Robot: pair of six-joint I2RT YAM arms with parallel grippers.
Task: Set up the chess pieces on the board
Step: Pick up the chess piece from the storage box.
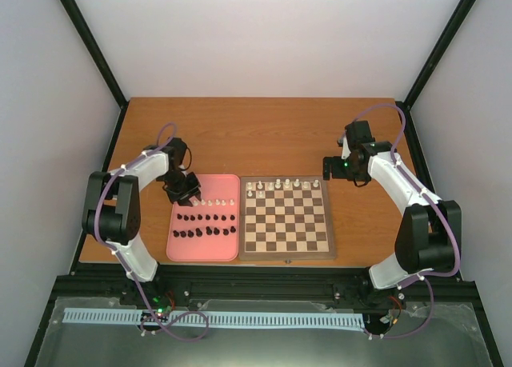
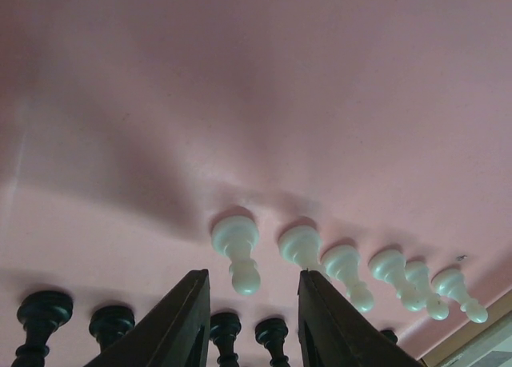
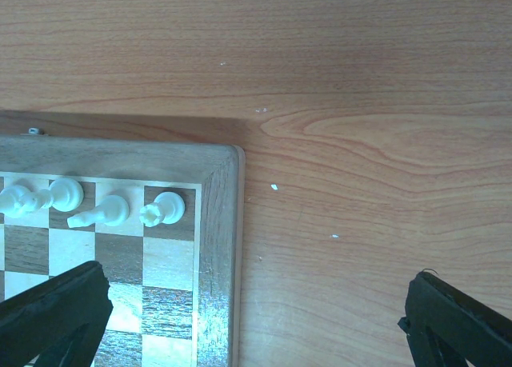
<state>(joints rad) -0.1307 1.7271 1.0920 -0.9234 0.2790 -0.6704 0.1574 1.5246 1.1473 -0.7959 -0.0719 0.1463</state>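
The board (image 1: 288, 227) lies mid-table with several white pieces (image 1: 278, 185) along its far row. The rest of the chess pieces stand in the pink tray (image 1: 202, 248) to its left: a row of white pawns (image 1: 216, 201) and two rows of black pieces (image 1: 206, 225). My left gripper (image 1: 190, 194) is low over the tray's far side, closing. In the left wrist view the gripper (image 2: 252, 285) has a white pawn (image 2: 238, 251) just beyond its fingertips, not held. My right gripper (image 1: 339, 169) hovers open and empty just off the board's far right corner (image 3: 218, 223), by a white rook (image 3: 164, 209).
In the left wrist view more white pawns (image 2: 348, 273) run to the right and black pieces (image 2: 40, 319) stand nearer the camera. Bare wooden table (image 3: 360, 143) lies behind and to the right of the board. Black frame posts and white walls close the cell in.
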